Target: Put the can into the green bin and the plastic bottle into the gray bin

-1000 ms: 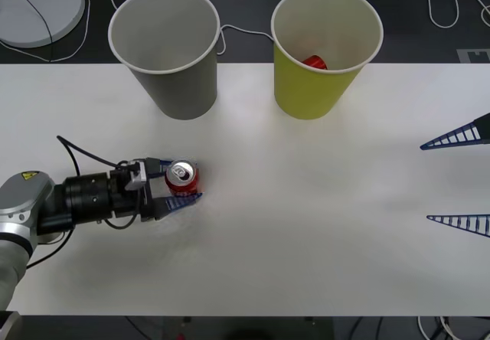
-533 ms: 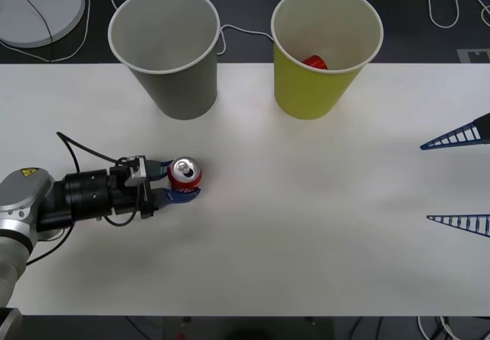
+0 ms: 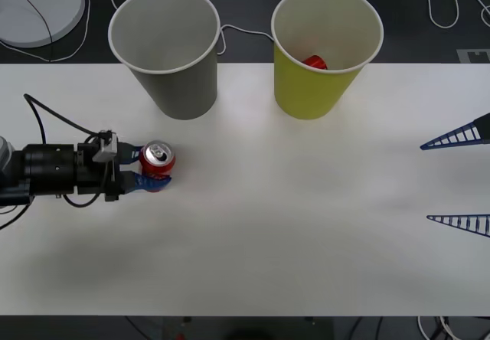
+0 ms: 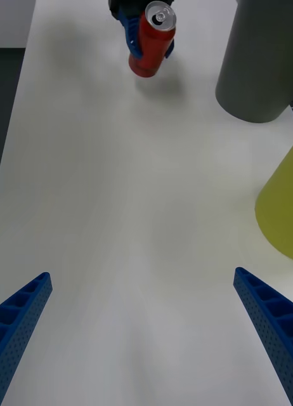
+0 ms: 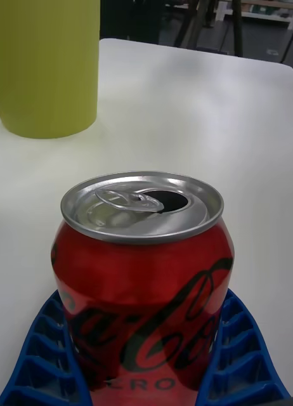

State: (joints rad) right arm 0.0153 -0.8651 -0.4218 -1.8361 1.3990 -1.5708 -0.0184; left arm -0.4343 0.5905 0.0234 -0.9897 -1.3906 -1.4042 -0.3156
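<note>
A small red can (image 3: 157,161) with a silver top is held upright in my left gripper (image 3: 155,174), which is shut on it at the left of the white table. From the left wrist the can (image 5: 143,285) sits between the blue fingers (image 5: 45,346). In the right wrist view the can (image 4: 151,39) hangs a little above its shadow. The gray bin (image 3: 180,80) stands behind it, and the green bin (image 3: 321,87) to the right has a red object (image 3: 314,62) inside. My right gripper (image 3: 426,182) waits open at the right edge. The plastic bottle is out of view.
A white round disc (image 3: 38,7) and white cables (image 3: 452,7) lie on the dark floor beyond the table's far edge. The bins stand side by side at the table's back, gray bin (image 4: 260,63) and green bin (image 4: 283,209).
My left arm has drawn back to the left with the can in its grip, and the can has come slightly toward the gray bin's side. The right arm has not moved.
</note>
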